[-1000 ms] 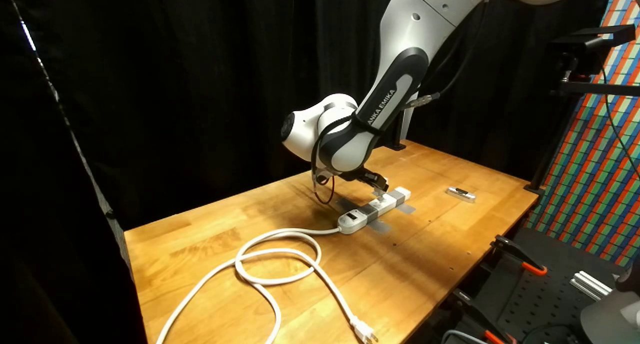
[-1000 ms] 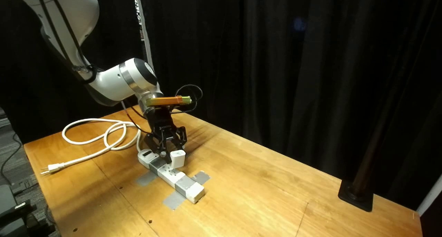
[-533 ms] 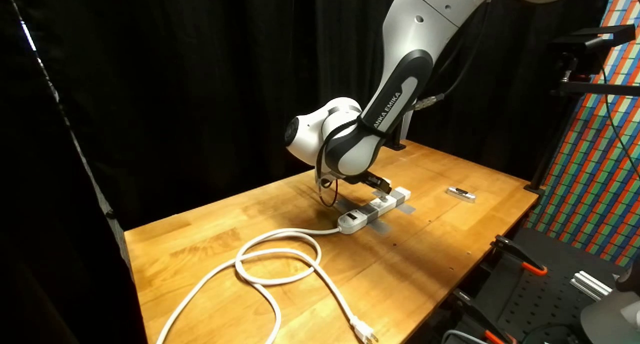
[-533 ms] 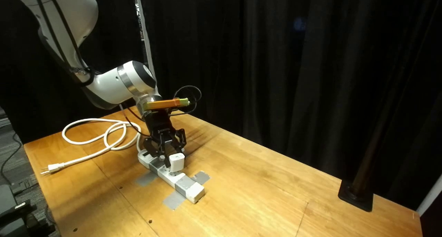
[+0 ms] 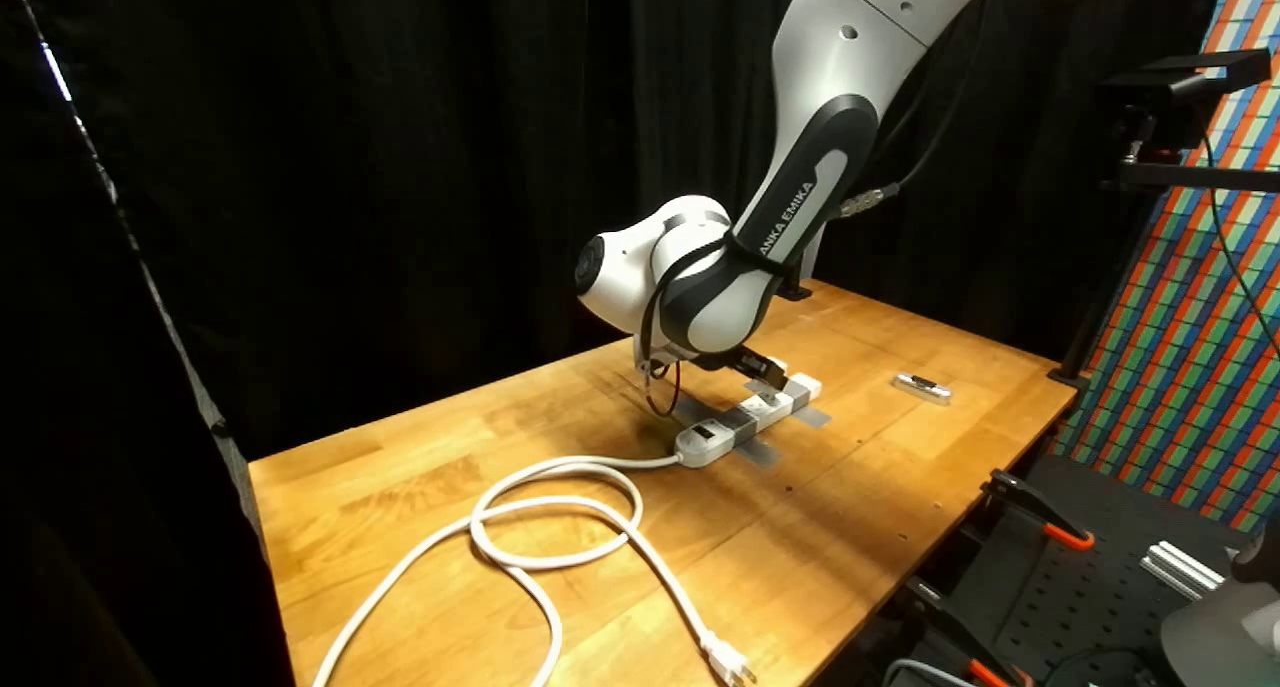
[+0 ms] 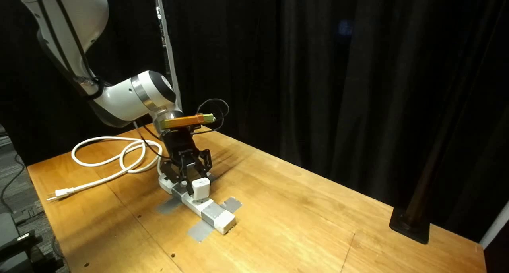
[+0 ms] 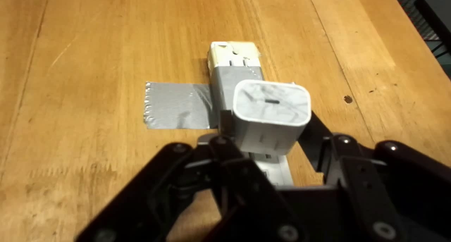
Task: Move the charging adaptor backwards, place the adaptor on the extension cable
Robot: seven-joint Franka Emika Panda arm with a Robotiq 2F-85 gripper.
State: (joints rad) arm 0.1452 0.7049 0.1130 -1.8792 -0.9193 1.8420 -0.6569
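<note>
Against a black curtain (image 6: 338, 86), one wooden desk (image 6: 302, 229) carries the work, and one robot arm (image 5: 800, 187) bends low over it. Beneath the arm lies one white strip (image 6: 194, 204), likely stiff, its single cord (image 6: 100, 181) looped on the desk. One black gripper (image 7: 270, 131) has its two fingers (image 7: 315, 140) against opposite sides of the adaptor (image 6: 201, 188), pinching it. Two bands of grey tape (image 6: 213, 212) cross the strip and run onto the desk, probably enough to stop it sliding. Well apart from the strip, one silvery bar (image 5: 922, 387) with a dark top rests on the desk, seemingly no part of the job. Smallest is the adaptor, roughly upright over the strip's stretch between the bands, its slotted face turned up; its underside is hidden, so whether it touches the strip cannot be told. It should handle as light, hard and rigid, with smooth walls that may slip or twist under a downward push. The flat opposing sides are the place to hold it, low enough to resist tipping yet leaving the underside free. Only one such adaptor is in sight, and it alone is gripped.
</note>
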